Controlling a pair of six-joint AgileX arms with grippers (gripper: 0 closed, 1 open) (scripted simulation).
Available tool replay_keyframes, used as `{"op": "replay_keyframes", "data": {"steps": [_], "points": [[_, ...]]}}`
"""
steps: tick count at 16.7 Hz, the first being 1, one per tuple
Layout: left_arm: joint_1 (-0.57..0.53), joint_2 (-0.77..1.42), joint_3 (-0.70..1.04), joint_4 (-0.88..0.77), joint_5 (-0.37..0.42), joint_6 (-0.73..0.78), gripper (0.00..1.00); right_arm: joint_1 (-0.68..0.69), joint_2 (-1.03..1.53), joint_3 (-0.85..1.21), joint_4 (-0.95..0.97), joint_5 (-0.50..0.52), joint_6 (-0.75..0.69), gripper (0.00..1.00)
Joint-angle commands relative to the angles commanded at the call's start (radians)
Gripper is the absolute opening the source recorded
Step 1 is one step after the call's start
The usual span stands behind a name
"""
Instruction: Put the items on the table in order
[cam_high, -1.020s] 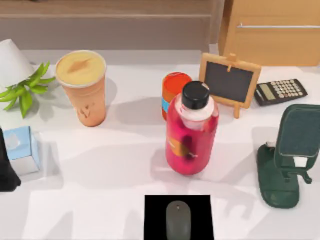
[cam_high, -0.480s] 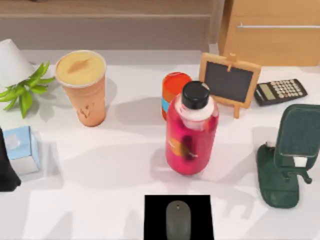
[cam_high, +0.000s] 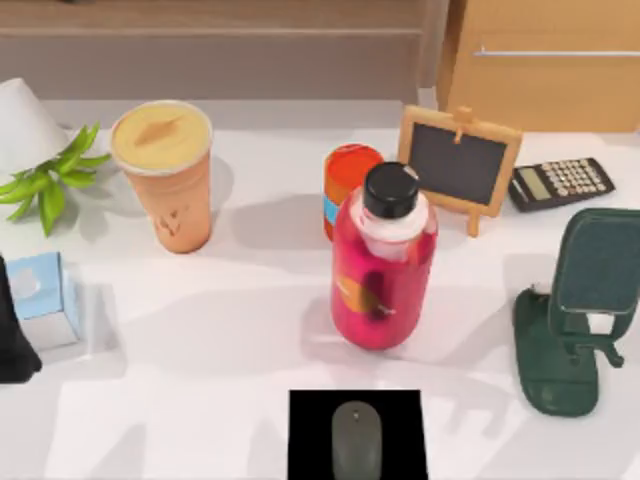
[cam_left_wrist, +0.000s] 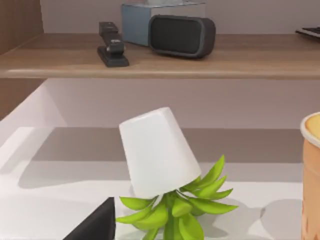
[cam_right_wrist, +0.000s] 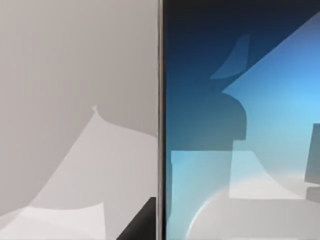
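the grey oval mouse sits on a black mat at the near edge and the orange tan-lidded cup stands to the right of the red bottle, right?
One thing is off: the tall orange tan-lidded cup stands to the left of the red black-capped bottle, not the right, as the top view shows. The small grey oval mouse does sit on the black square mat at the near edge.

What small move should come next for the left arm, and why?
Probably ease the left gripper onto the tissue box: it stands at the table's left edge, right beside the dark shape that looks like that gripper. The mouse already lies on its black pad, so it seems to need nothing.
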Motion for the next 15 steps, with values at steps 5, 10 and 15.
{"op": "replay_keyframes", "data": {"steps": [5, 10, 15], "points": [[0.000, 0.000, 0.000, 0.000, 0.000, 0.000, 1.00, 0.156, -0.160, -0.010, 0.003, 0.116, 0.158, 0.00], [0.000, 0.000, 0.000, 0.000, 0.000, 0.000, 1.00, 0.507, -0.523, -0.123, 0.031, 0.335, 0.524, 0.00], [0.000, 0.000, 0.000, 0.000, 0.000, 0.000, 1.00, 0.940, -0.892, -0.376, 0.116, 0.551, 0.966, 0.00]]}}
